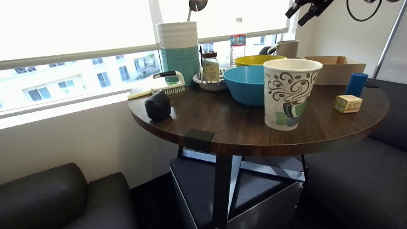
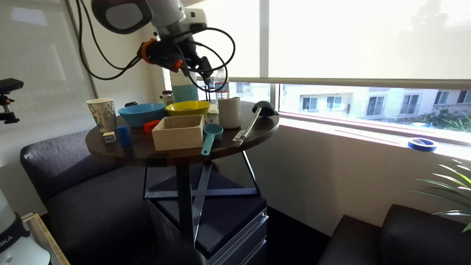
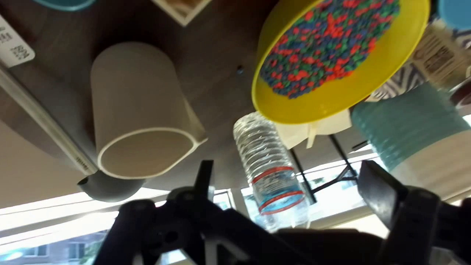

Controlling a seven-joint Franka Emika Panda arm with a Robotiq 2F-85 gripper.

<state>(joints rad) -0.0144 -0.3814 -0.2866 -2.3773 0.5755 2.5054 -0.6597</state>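
My gripper (image 3: 286,166) is open and empty, with a wide gap between its fingers. It is raised above the table in both exterior views (image 1: 295,19) (image 2: 208,75). In the wrist view a clear water bottle (image 3: 278,184) with a red-and-blue label shows between the fingers, touching neither; its top is hidden by the gripper. A beige mug (image 3: 134,92) lies left of the bottle. A yellow bowl (image 3: 342,105) with red, green and blue bits inside is on the right. A teal-and-white cylinder (image 3: 415,125) stands beyond it. A black ladle (image 3: 110,187) lies beside the mug.
On the round table (image 1: 222,121) stand a paper cup (image 1: 291,92), a blue bowl (image 1: 244,84), a wooden box (image 2: 178,134), a blue cylinder (image 2: 124,136), a letter block (image 1: 348,104), a teal scoop (image 2: 209,141) and a brush (image 1: 168,84). Cables (image 2: 228,40) loop from the arm.
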